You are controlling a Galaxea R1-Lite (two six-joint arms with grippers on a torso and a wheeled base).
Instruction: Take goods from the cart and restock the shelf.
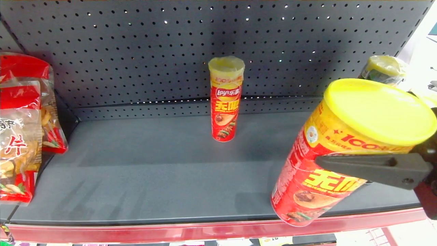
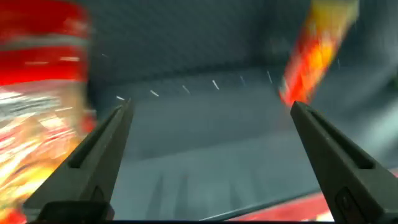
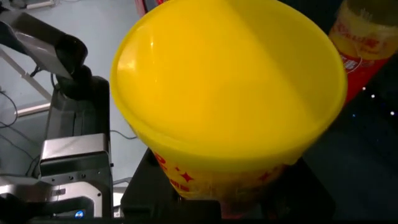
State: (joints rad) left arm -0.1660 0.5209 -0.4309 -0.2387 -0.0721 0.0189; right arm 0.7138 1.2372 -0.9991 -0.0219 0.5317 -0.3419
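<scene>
Gripping: done by the right gripper [image 1: 341,164], pinched across the can [image 1: 307,191] just under its yellow lid.
Can place: hung at the shelf's [image 1: 153,171] front right corner, base over the red front edge; could not tell whether touching.
Can axis: tilted, lid up and rightward, base down toward the front edge.
Handling: judged light, stiff-walled, smooth and somewhat slippery, crushable under a hard squeeze; best taken across the upper body.
Left gripper [image 2: 208,155]: spread wide, carried nothing, faced the shelf.
Neighbours: second can [image 1: 226,99] upright mid-shelf near the back; third can [image 1: 384,70] by the back right corner; bags [image 1: 20,130] along the left edge.
</scene>
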